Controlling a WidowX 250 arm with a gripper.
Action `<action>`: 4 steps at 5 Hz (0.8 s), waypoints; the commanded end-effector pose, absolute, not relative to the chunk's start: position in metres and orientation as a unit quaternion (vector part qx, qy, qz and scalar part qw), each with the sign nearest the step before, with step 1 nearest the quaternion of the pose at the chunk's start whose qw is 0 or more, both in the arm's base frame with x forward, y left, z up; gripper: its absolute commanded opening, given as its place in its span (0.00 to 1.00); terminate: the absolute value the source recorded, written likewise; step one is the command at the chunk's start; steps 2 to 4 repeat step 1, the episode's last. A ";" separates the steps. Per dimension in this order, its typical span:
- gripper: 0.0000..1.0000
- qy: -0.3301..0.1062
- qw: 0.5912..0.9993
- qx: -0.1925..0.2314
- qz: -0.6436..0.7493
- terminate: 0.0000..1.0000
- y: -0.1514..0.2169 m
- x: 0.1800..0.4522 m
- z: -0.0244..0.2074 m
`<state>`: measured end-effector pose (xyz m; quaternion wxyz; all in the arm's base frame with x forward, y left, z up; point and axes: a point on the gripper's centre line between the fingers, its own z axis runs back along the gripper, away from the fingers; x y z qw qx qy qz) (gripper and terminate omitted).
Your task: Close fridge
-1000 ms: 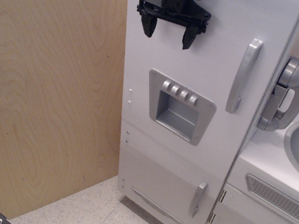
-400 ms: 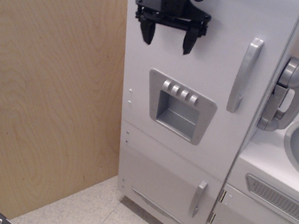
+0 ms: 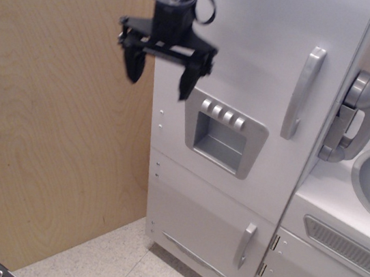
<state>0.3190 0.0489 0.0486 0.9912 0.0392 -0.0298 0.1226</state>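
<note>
Fridge door looks flush already. Hand hangs spread wide and empty at its hinge edge, so one sloppy swing could clip the dispenser panel.

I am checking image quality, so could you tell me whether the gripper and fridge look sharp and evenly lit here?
In the observation.image view, the gripper is clearly motion-blurred; the fridge is sharp, evenly lit, without harsh glare, its dispenser panel shaded in the recess.
</note>
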 end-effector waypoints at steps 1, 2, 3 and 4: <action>1.00 -0.063 0.990 0.040 0.122 1.00 0.055 0.326 0.074; 1.00 -0.063 0.990 0.040 0.122 1.00 0.055 0.326 0.074; 1.00 -0.063 0.990 0.040 0.122 1.00 0.055 0.326 0.074; 1.00 -0.063 0.990 0.040 0.122 1.00 0.055 0.326 0.074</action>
